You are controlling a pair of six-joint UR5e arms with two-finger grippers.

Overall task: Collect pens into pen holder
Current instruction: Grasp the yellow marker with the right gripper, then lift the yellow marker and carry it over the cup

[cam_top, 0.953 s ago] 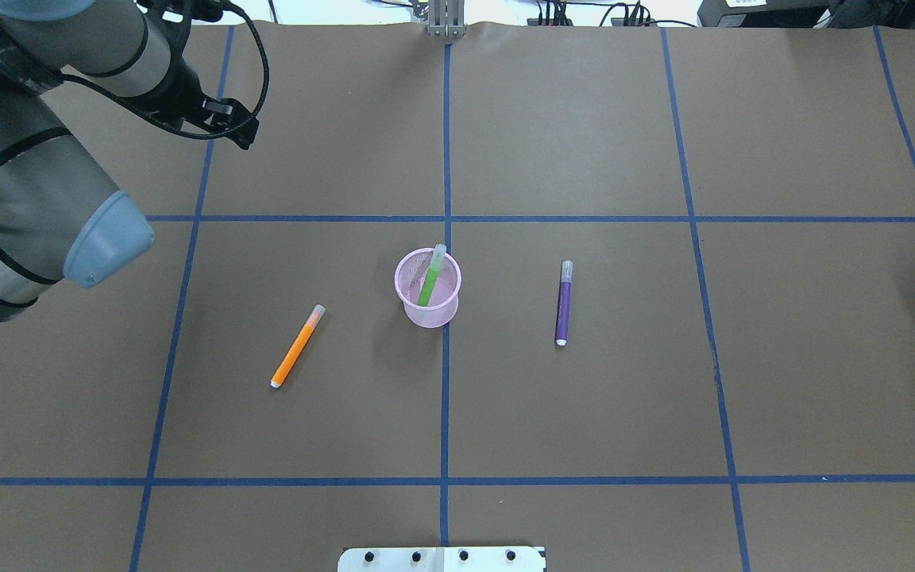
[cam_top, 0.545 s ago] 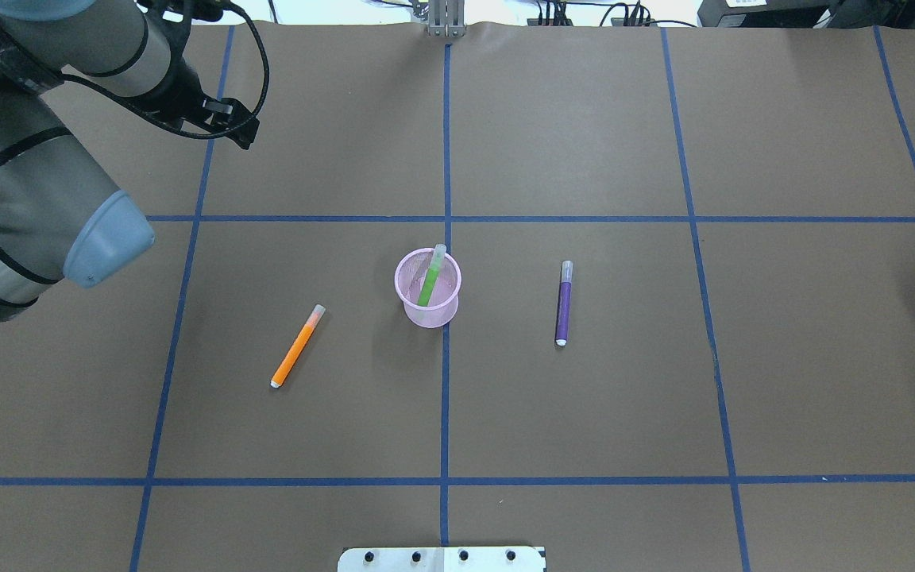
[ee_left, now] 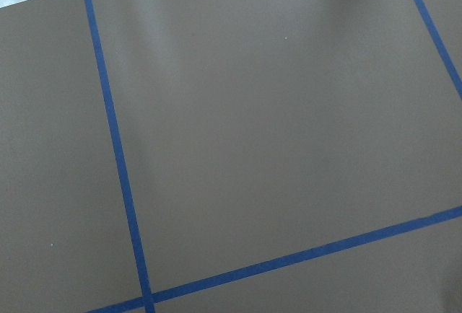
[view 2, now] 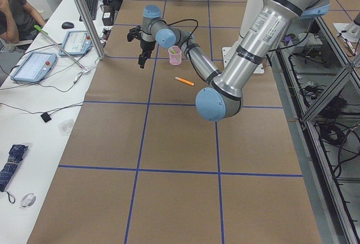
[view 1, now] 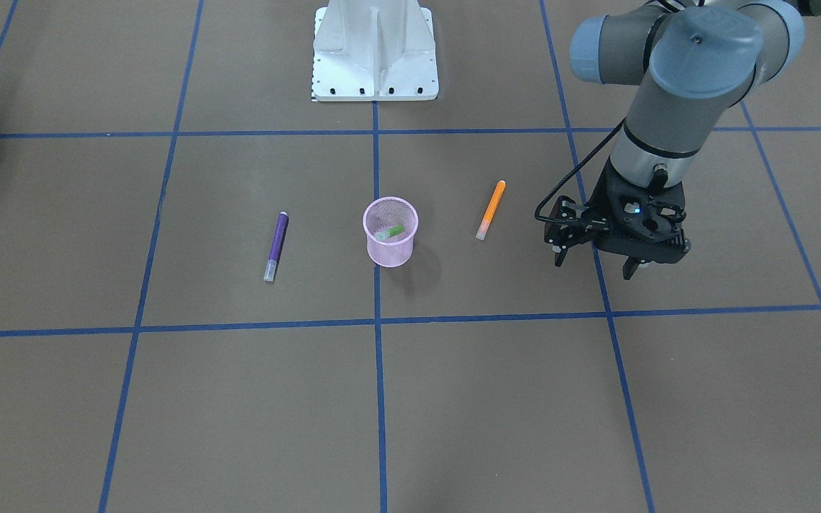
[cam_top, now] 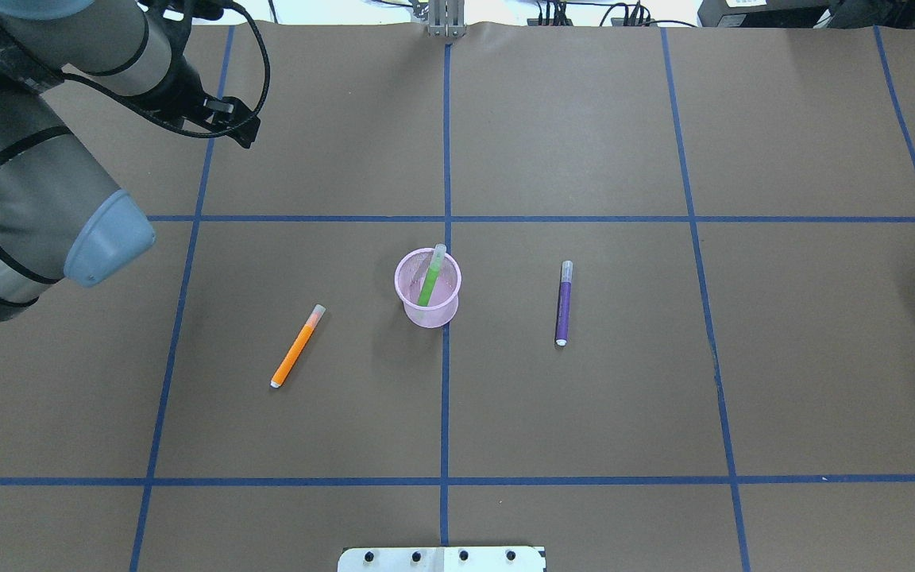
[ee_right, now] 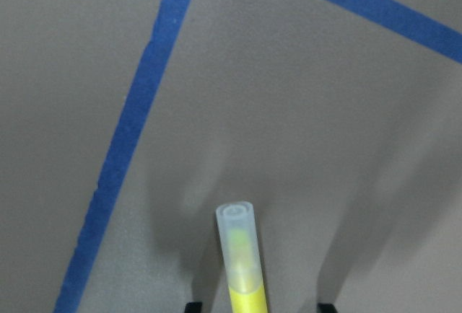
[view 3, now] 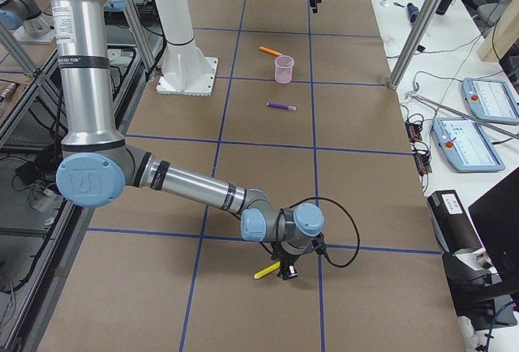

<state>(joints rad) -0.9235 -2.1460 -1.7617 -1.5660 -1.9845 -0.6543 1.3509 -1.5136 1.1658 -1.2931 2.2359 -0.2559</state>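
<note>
The pink mesh pen holder (cam_top: 426, 318) stands upright at the table's middle, also in the front view (view 1: 389, 254). A green pen (cam_top: 429, 282) leans inside it. An orange pen (cam_top: 296, 347) lies to its left and a purple pen (cam_top: 563, 303) to its right. My left gripper (view 1: 594, 268) is open and empty, hanging above the table beyond the orange pen (view 1: 491, 209). A yellow pen (ee_right: 242, 262) lies far off at the table's right end (view 3: 266, 271). My right gripper (ee_right: 258, 307) is open, its fingertips on either side of the yellow pen without touching it.
The white robot base plate (view 1: 375, 50) sits at the table's near edge. Blue tape lines grid the brown table. A side bench with tablets (view 2: 34, 67) and a seated person (view 2: 17, 13) runs along the far edge.
</note>
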